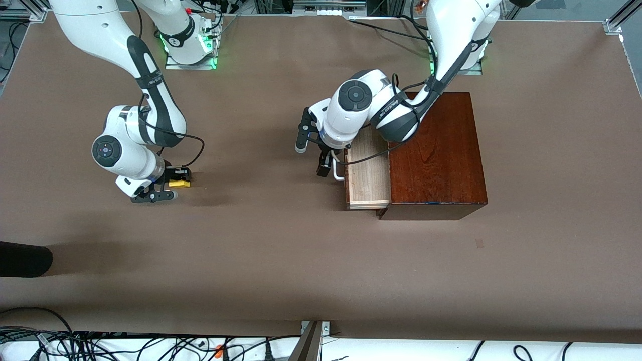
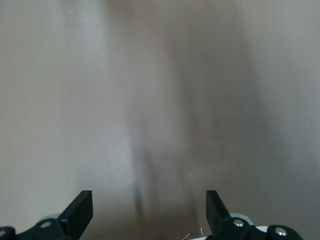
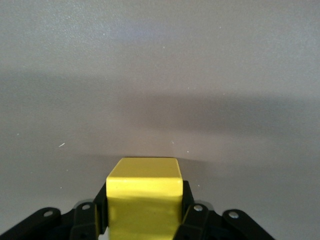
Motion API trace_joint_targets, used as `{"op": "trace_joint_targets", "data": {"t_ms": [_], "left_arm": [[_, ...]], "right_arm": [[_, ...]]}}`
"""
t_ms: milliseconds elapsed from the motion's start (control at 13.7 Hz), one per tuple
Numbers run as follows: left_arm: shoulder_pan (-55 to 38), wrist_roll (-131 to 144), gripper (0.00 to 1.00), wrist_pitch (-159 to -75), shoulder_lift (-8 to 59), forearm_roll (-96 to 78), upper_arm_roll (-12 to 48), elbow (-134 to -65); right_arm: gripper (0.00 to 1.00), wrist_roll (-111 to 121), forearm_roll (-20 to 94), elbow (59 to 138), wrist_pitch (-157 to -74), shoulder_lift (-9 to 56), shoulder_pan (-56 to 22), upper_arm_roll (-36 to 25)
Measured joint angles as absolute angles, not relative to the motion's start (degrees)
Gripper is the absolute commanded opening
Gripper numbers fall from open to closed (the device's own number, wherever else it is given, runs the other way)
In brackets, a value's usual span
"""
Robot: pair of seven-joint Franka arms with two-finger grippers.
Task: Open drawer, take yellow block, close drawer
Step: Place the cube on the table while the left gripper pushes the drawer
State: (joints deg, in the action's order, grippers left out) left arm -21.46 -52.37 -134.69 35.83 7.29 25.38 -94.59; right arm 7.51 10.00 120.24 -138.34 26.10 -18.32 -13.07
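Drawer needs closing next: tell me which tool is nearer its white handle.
Left. The left tool is open right beside the white handle; the right tool holds the yellow block toward the right arm's end.

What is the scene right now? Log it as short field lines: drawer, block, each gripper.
drawer: drawer pulled out of the wooden box, tray looks empty
block: yellow block gripped by the right gripper, toward the right arm's end of the table
right gripper: shut on the yellow block, low over the table
left gripper: left gripper open, at the drawer's white handle
done: drawer open, block out
left to do: close the drawer
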Motion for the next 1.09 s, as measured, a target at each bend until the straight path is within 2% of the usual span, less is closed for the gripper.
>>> {"op": "trace_joint_targets", "data": {"t_ms": [73, 291, 510, 1093], "left_arm": [[-21.42, -52.41, 1.00, -134.60, 36.08, 7.75, 25.17, -94.61], [-21.31, -52.26, 1.00, -134.14, 36.19, 8.01, 25.16, -94.44], [-20.97, -52.20, 1.00, -129.84, 36.01, 8.01, 24.80, -93.55], [-17.09, -52.25, 1.00, -120.92, 34.46, 10.68, 24.25, -93.40]], "right_arm": [[1.00, 7.49, 10.01, 120.26, -138.38, 26.11, -18.32, -13.07], [1.00, 7.50, 10.01, 120.25, -138.49, 26.12, -18.30, -13.09], [1.00, 7.58, 10.01, 119.12, -138.52, 24.32, -18.26, -13.18], [1.00, 6.29, 10.00, 115.05, -123.94, 7.67, -18.23, -13.09]]}}
